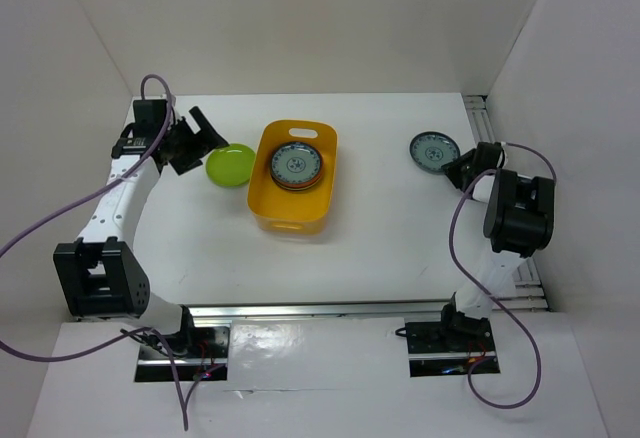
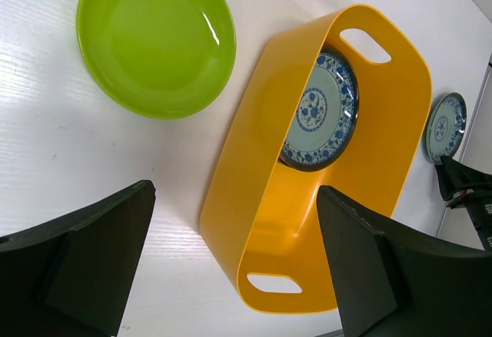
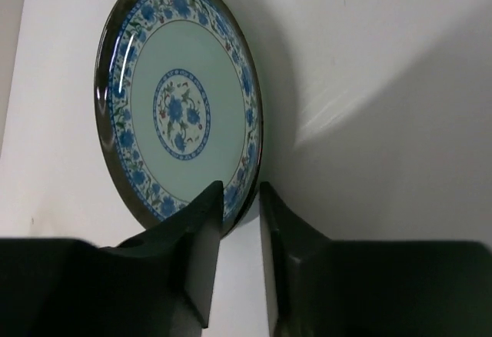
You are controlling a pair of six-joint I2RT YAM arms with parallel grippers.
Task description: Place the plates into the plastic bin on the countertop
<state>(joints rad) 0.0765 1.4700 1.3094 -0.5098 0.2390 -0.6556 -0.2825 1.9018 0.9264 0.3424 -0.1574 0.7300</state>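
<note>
Gloss is shining on the round grey-blue floral plate (image 3: 181, 114) by the counter's (image 1: 385, 233) far right edge; right gripper (image 3: 240, 189) is closing on its partly hidden rim; left gripper (image 2: 237, 195) is gaping.

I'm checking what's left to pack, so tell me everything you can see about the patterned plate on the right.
The patterned plate is round, shallow and glossy: pale blue-green face, blue floral border and centre medallion, dark rim. It lies flat on the white countertop, far right, outside the bin. The right gripper straddles its rim; contact is unclear.
</note>
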